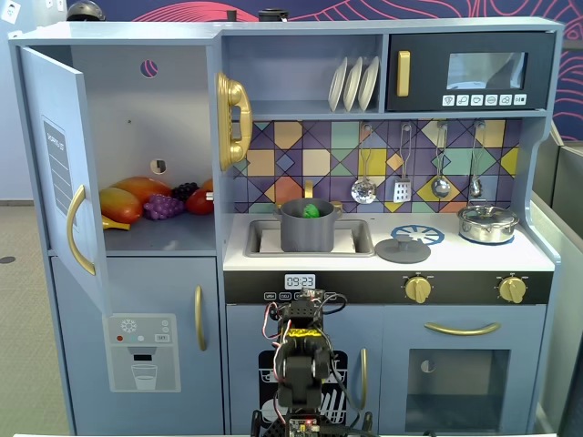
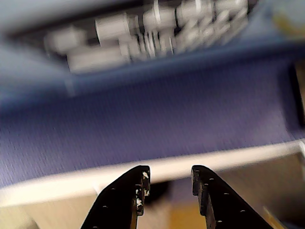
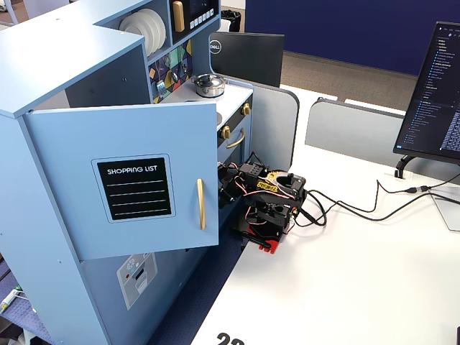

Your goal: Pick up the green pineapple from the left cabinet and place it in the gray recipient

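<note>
The fingers [image 2: 167, 183], black and slightly parted, grasp nothing, pointing down from the folded arm below the gray cylindrical plastic pot [image 1: 307, 228]. The small bright green bumpy toy pineapple [image 1: 312, 210] sits inside that pot, so the delivery looks finished. Left of it, the tall blue-gray cabinet's door [image 1: 62, 173] hangs open.

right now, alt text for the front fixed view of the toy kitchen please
A small bright green toy pineapple sits inside a gray cylindrical pot in the toy kitchen's sink. The blue-gray left cabinet stands open with other plastic fruit inside; the black robot arm is folded low in front.
</note>
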Robot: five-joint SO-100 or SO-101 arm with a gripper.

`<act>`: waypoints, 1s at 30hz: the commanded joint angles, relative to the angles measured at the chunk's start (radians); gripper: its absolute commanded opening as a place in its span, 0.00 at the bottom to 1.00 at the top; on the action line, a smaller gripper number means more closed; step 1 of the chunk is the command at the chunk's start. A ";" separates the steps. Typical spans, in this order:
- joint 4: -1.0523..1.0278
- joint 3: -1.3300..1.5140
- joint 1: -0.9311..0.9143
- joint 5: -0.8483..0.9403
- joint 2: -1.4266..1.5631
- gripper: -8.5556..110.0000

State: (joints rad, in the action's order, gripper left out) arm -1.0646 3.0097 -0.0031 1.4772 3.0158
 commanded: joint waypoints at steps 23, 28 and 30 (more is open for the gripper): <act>-0.466 -0.008 -0.011 0.054 0.163 0.09; -0.466 -0.008 -0.011 0.052 0.163 0.09; -0.466 -0.008 -0.011 0.052 0.163 0.09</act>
State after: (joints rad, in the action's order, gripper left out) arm -1.3591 3.0035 -0.0184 1.5677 3.1845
